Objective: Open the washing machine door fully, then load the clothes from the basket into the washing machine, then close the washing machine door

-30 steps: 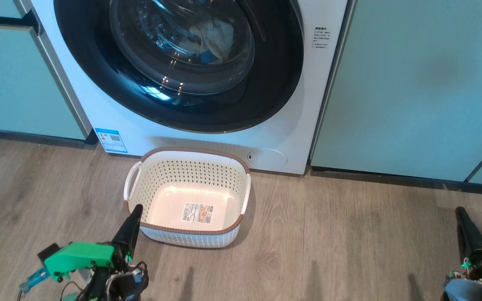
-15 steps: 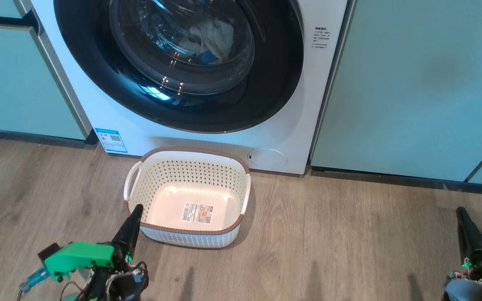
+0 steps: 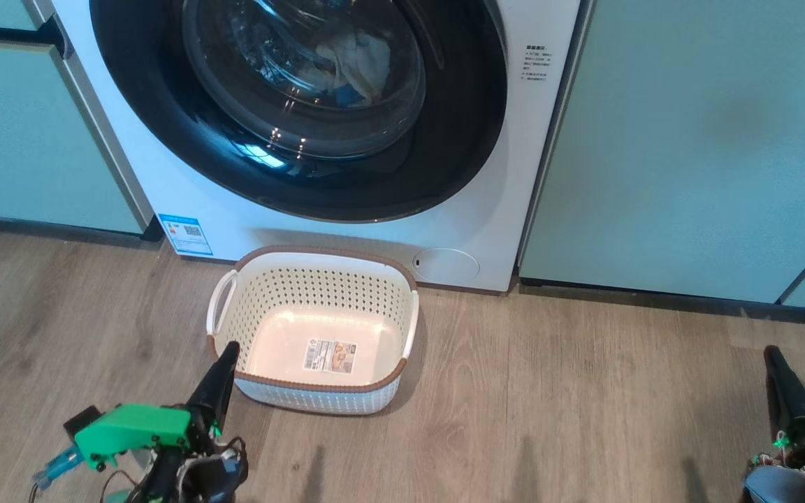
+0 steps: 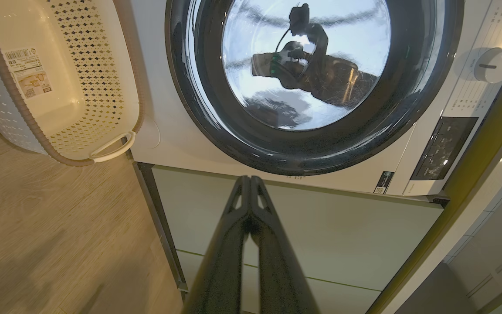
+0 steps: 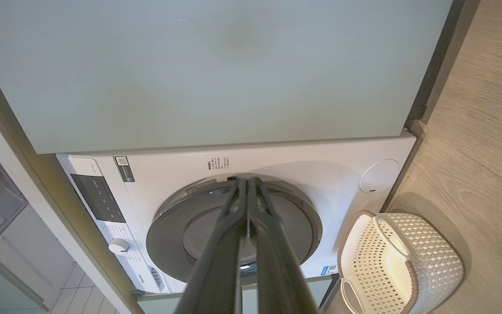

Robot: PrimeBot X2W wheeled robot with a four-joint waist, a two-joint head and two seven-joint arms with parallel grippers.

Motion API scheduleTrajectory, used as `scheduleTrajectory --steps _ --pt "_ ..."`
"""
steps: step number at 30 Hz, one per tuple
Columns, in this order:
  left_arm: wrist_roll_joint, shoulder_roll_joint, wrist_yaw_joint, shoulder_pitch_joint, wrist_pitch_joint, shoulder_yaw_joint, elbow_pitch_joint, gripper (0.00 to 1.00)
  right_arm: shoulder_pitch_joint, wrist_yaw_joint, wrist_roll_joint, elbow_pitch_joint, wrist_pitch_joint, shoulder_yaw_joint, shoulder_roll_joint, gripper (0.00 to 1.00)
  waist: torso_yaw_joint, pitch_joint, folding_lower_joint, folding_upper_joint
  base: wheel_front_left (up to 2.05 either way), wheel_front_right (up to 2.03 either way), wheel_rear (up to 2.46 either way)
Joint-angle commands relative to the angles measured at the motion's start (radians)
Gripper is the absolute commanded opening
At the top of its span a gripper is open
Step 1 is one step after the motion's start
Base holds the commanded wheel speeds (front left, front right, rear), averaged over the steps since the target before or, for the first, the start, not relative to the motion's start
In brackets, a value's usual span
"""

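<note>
Now the washing machine door (image 3: 298, 105) is shut flat on the front of the washing machine (image 3: 514, 175); its black ring goes all round the clear glass. Through the glass, the clothes (image 3: 350, 63) lie inside the drum, pale with a bit of blue.

The basket (image 3: 318, 290) stands upright on the floor (image 3: 584, 405), just beside the foot of the machine and under the door; its bare bottom shows a sticker (image 3: 330, 356). A small blue label (image 3: 186, 234) sits at the low left corner of the machine front, and a round cap (image 3: 446, 265) sits at the low right corner. Pale green cabinets (image 3: 689, 140) stand on both sides of the machine.

The left end effector (image 3: 226, 353) is at the low left of the head view; its tip shows in front of the near left corner of the basket, and I cannot tell if it touches. In the left wrist view its two dark fingers (image 4: 233, 235) press together with nothing between them; it is clenched on nothing.

The right end effector (image 3: 773, 356) is at the low right of the head view, over the floor and well apart from the basket; in the right wrist view its fingers (image 5: 229, 235) also press together, clenched on nothing, and point toward the door.
</note>
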State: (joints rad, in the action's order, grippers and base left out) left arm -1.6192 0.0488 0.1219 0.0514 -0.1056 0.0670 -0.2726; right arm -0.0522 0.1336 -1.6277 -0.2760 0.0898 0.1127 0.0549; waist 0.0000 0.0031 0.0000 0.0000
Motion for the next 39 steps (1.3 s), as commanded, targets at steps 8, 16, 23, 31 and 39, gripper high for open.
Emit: scheduleTrajectory --steps 8,16,23,31,39 --pt "0.007 0.006 0.009 0.056 -0.004 0.042 0.028 0.00 -0.054 -0.003 0.007 0.032 0.012 -0.013 0.006 0.00 0.000 0.000 0.0000 0.0000 0.00 0.00 0.00" --pt "0.007 0.005 0.009 0.056 -0.004 0.042 0.028 0.00 -0.054 -0.003 0.008 0.032 0.013 -0.012 0.005 0.00 0.000 0.000 0.0000 0.0000 0.00 0.00 0.00" --pt "0.007 0.005 0.009 0.056 -0.005 0.043 0.028 0.00 -0.055 -0.003 0.010 0.032 0.014 -0.010 0.004 0.00 0.000 0.000 0.0000 0.0000 0.00 0.00 0.00" --pt "0.008 0.004 0.009 0.056 -0.005 0.044 0.028 0.00 -0.055 -0.003 0.011 0.032 0.015 -0.009 0.003 0.00 0.000 0.000 0.0000 0.0000 0.00 0.00 0.00" --pt "0.008 0.004 0.009 0.056 -0.005 0.044 0.028 0.00 -0.055 -0.003 0.012 0.032 0.016 -0.008 0.002 0.00 0.000 0.000 0.0000 0.0000 0.00 0.00 0.00"
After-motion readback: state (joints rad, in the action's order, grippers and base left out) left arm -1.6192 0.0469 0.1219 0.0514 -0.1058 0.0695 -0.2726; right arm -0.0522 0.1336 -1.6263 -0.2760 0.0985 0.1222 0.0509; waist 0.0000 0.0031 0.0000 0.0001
